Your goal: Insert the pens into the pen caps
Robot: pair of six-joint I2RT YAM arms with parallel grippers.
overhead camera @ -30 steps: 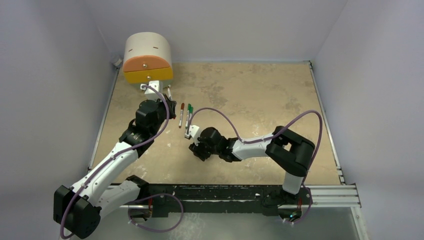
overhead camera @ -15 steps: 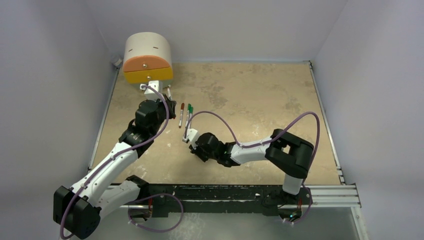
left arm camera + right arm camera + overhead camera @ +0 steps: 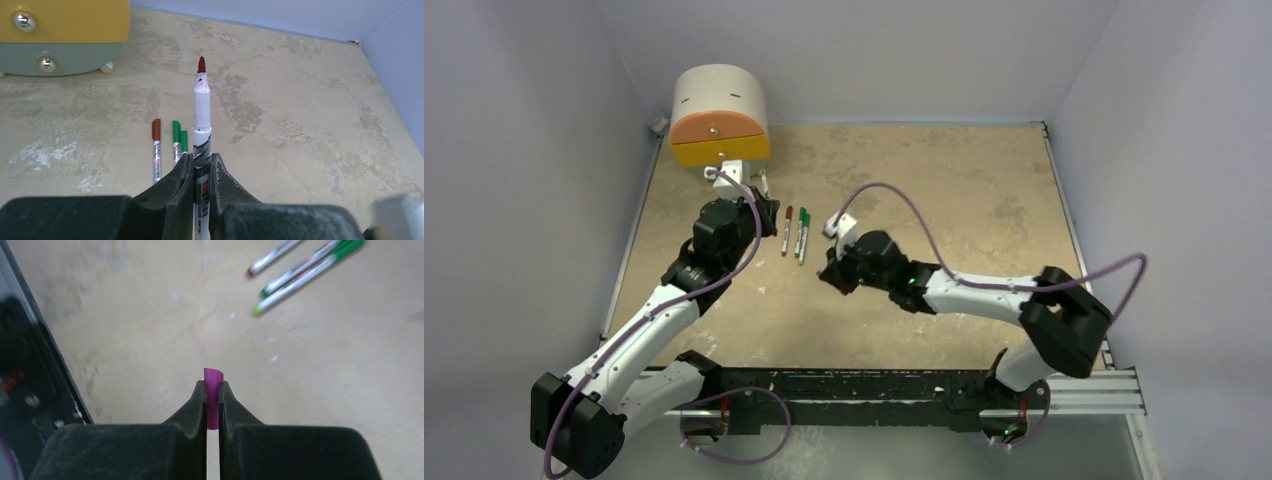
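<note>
The right jaws, open a second ago, are now pinching the magenta cap [image 3: 213, 376] above the bench [image 3: 964, 190] near three capped pens [image 3: 794, 232], while the left jaws are gripping the uncapped red-tipped pen [image 3: 202, 110], probably readying the capping.

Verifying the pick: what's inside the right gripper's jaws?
A magenta pen cap, pinched in the right gripper. Its top sticks out; the fingers cover its sides.

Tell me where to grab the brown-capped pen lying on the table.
I'd grip the brown-capped pen at mid-barrel, coming straight down with the jaws across its width. It lies flat, and the green-capped pens lie close alongside, so one jaw must fit that gap.
</note>
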